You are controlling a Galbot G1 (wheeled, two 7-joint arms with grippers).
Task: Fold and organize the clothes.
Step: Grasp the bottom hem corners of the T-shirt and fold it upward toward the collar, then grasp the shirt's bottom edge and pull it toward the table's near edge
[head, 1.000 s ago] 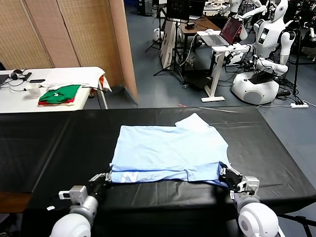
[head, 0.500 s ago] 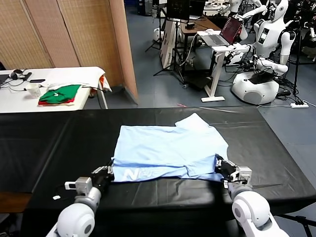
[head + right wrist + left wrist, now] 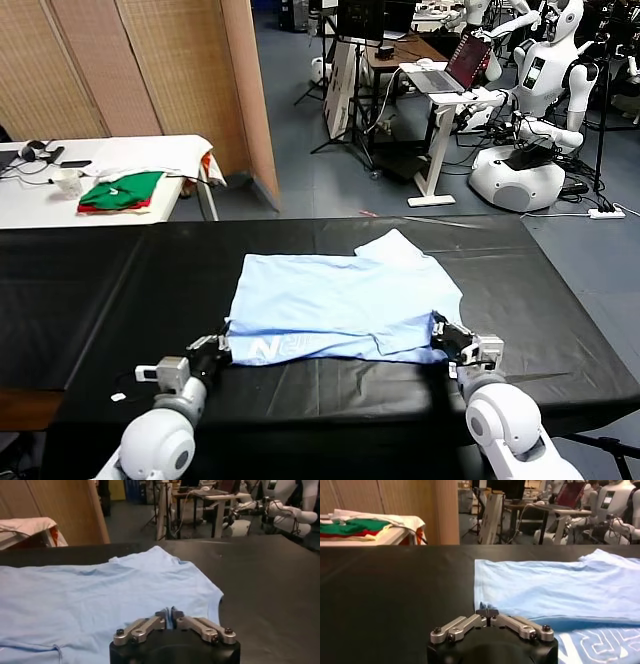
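The pale blue T-shirt [image 3: 340, 305] lies spread on the black table [image 3: 90, 290], in the middle of the near half in the head view. Its near hem is folded up and over, so a band with white lettering, a large "N" [image 3: 266, 348], faces up along the near edge. One sleeve sticks out toward 1 o'clock at the far side.

The left gripper [image 3: 212, 350] sits at the shirt's 7 o'clock corner. In the left wrist view its fingertips [image 3: 487, 613] meet tightly with a small peak of blue cloth right at them, so it is clenched on the corner of the T-shirt.

The right gripper [image 3: 452, 340] is at the shirt's 5 o'clock corner. In the right wrist view its fingers [image 3: 171, 614] are opening with a thin fold of blue fabric between them, letting go of the hem.

Beyond the black table, toward 10 o'clock, a white table [image 3: 140, 155] carries a folded green and red garment [image 3: 122, 190]. Toward 1 o'clock stand a desk with an open laptop [image 3: 455, 68] and a white robot [image 3: 530, 110].
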